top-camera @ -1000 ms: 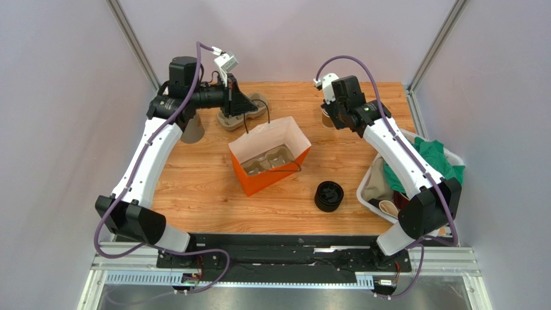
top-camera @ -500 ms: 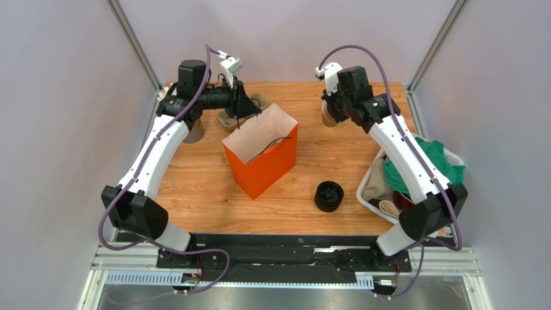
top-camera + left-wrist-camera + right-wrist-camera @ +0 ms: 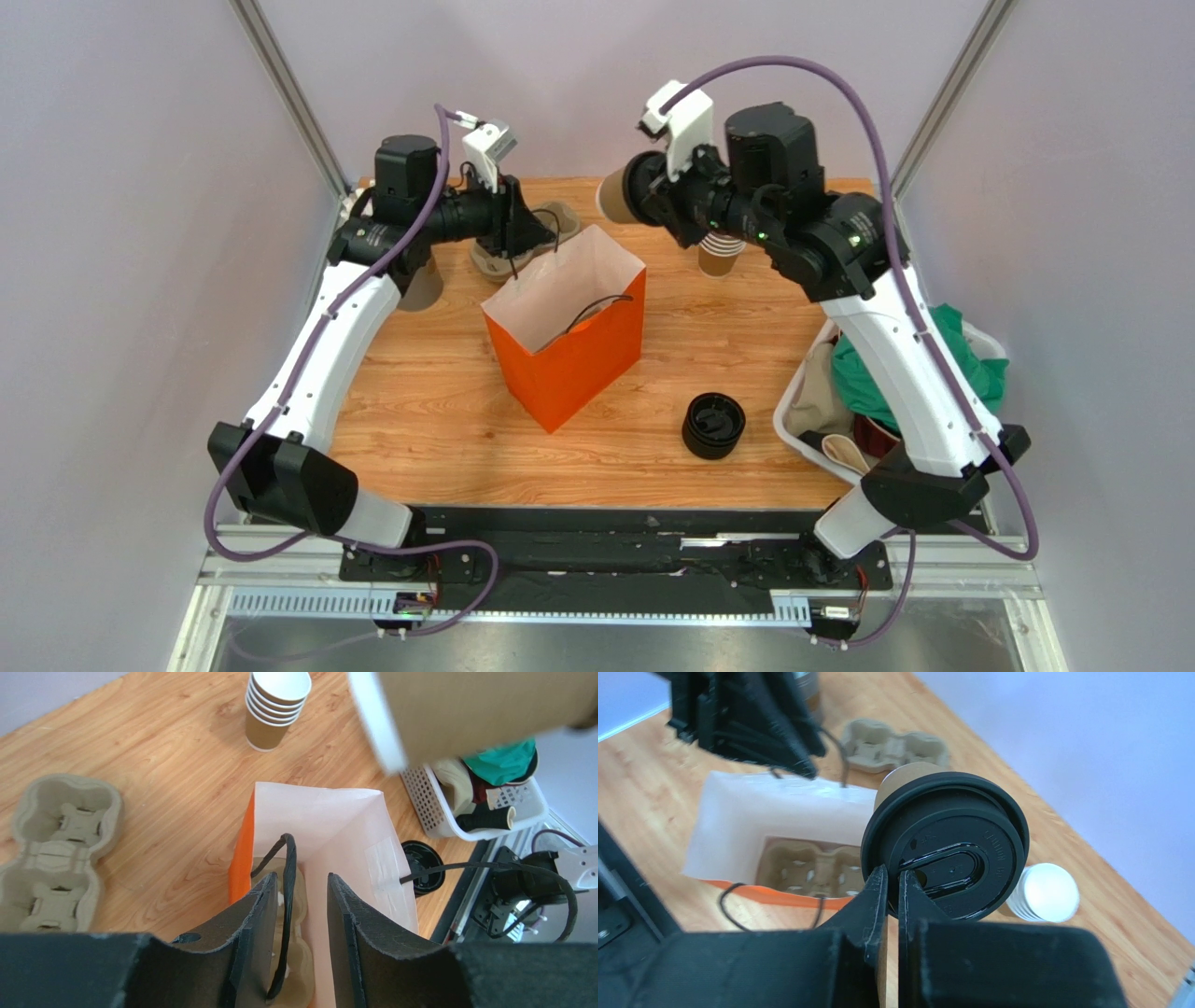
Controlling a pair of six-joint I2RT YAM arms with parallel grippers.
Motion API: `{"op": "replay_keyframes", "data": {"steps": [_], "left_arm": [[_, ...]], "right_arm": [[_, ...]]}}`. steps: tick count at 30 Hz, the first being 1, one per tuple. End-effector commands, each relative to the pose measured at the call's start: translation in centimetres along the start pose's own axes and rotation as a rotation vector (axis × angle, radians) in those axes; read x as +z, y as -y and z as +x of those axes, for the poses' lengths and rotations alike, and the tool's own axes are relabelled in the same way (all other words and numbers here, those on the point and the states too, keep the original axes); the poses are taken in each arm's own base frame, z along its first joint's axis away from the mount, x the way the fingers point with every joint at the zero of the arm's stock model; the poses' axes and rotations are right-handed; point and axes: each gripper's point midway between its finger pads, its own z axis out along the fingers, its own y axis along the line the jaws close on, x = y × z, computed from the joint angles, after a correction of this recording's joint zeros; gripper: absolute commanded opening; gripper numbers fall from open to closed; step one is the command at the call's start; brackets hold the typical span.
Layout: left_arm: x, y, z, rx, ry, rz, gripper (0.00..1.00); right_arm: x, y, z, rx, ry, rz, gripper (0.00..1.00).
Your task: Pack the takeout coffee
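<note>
Over the far edge of the wooden table [image 3: 421, 406], my right claw [image 3: 891, 872] held the takeout coffee [image 3: 946, 855] in the air. It was tipped on its side, brown bottom toward my left arm and black lid toward my wrist. My fingers were almost together, pinching the lid's rim. The cup hung higher than the open mouth of the orange paper bag [image 3: 568, 357] and a little beyond it, not inside. A pulp cup carrier [image 3: 808, 871] lay on the bag's floor. My left claw [image 3: 300, 879] stood partly open over the bag, one black cord handle [image 3: 286, 882] running between its fingers. A stack of lidless cups [image 3: 276, 707] stood beyond the bag.
</note>
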Motion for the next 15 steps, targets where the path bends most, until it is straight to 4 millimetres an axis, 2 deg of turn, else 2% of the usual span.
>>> {"op": "replay_keyframes", "data": {"steps": [1, 2, 8, 15], "left_arm": [[-2.3, -0.2, -2.4, 0.030, 0.091, -0.074, 0.42], [-2.6, -0.1, -2.7, 0.034, 0.105, -0.078, 0.42], [-3.1, -0.4, -2.6, 0.027, 0.119, -0.084, 0.42], [-2.8, -0.6, -2.2, 0.020, 0.118, -0.087, 0.42]], "right_arm": [[2.5, -4.3, 1.5, 0.020, -0.078, -0.129, 0.00], [2.9, -5.2, 1.7, 0.011, -0.088, -0.149, 0.00], [5.5, -7.7, 3.6, 0.001, -0.160, -0.202, 0.00], [8.0, -9.0, 6.1, 0.003, -0.244, -0.237, 0.00]]}}
